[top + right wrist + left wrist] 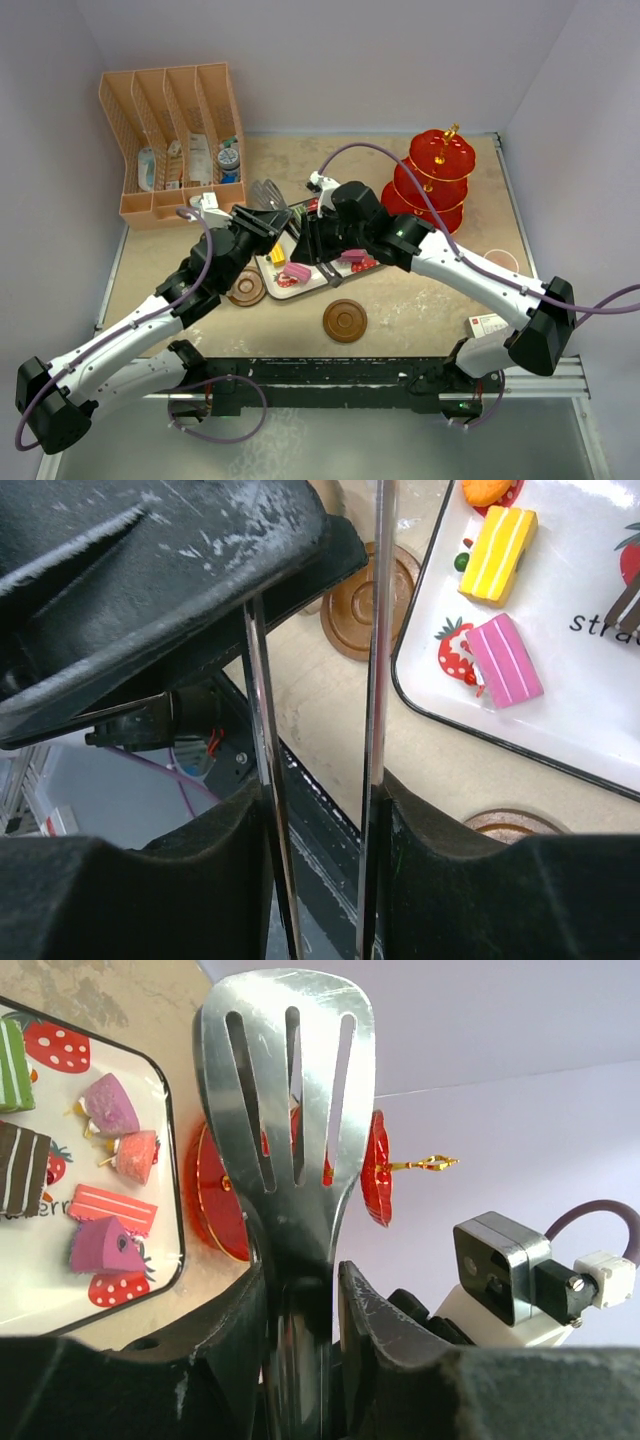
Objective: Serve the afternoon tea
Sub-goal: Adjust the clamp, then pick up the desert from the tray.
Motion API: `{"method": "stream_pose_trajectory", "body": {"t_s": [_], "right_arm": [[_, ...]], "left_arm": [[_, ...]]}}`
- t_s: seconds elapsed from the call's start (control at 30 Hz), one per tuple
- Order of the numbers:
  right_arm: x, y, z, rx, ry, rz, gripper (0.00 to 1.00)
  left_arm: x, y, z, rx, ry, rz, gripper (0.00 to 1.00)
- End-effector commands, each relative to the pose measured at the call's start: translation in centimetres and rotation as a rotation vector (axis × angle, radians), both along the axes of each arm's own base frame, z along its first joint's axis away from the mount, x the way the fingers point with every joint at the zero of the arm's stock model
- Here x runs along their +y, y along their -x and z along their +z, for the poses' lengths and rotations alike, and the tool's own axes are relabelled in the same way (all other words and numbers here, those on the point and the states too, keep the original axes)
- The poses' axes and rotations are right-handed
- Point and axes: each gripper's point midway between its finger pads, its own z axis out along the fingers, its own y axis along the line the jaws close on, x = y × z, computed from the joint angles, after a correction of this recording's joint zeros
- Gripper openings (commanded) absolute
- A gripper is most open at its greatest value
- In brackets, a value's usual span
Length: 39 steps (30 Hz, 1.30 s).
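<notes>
Beige table (420, 300), one. One peach rack (160, 208) at far left, four slots, toiletries inside, too small to count. One red stand (437, 150) at far right, three tiers, gold tip on top, nothing visible on its tiers. One white strawberry-print tray (570, 710) mid-table between rack and stand, partly under both arms. One pair of metal tongs (292, 1225), slotted head with three slots, raised over the tray's far-left corner. Left gripper (300, 1280) clamped tight on the tongs just below the head. Right gripper (320, 800) narrow, its fingers on either side of the two thin tong arms, not yet closed on them. Two brown saucers (344, 321): one alone on the table near the tray's near edge, the other saucer (246, 289) just left of the tray, beside the left arm. One pale pink mug (500, 262) at right, just beside the right forearm, well apart from the tray. Toy cakes (110, 1208) all on the tray: left wrist view shows six (green, brown striped, two purple, small pink-orange, red striped slice); right wrist view shows three more clearly (yellow slice, pink slice, orange piece). Full cake count cannot be told, arms cover part of the tray.
</notes>
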Motion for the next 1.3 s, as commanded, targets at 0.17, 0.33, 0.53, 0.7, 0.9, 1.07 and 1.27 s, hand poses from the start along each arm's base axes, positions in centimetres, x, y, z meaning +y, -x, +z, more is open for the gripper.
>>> {"method": "stream_pose_trajectory", "body": {"t_s": [0.17, 0.33, 0.53, 0.7, 0.9, 1.07, 1.27], "right_arm": [[-1.6, -1.8, 2.1, -0.038, -0.020, -0.101, 0.36], [-4.4, -3.8, 0.0, -0.044, 0.110, -0.200, 0.39], [-9.2, -6.4, -3.9, -0.058, 0.369, -0.303, 0.42], [-11.3, -7.7, -6.3, -0.075, 0.549, -0.308, 0.42], [-12.5, -9.1, -9.2, -0.071, 0.694, -0.279, 0.42], [-12.5, -10.3, -10.1, -0.101, 0.765, -0.221, 0.40], [-13.2, -11.8, -10.5, -0.130, 0.857, -0.199, 0.40]], "left_arm": [[1.5, 0.3, 0.1, 0.005, -0.058, 0.042, 0.72], [2.9, 0.8, -0.1, 0.014, -0.102, 0.075, 0.76], [8.7, 1.7, -0.3, 0.053, -0.450, 0.222, 0.78], [14.2, 3.0, -0.1, 0.083, -0.801, 0.317, 0.80], [18.2, 4.1, -0.3, 0.088, -1.048, 0.386, 0.81], [19.2, 4.3, -2.0, 0.095, -1.165, 0.383, 0.83], [19.0, 4.3, -4.0, 0.103, -1.195, 0.359, 0.83]]}}
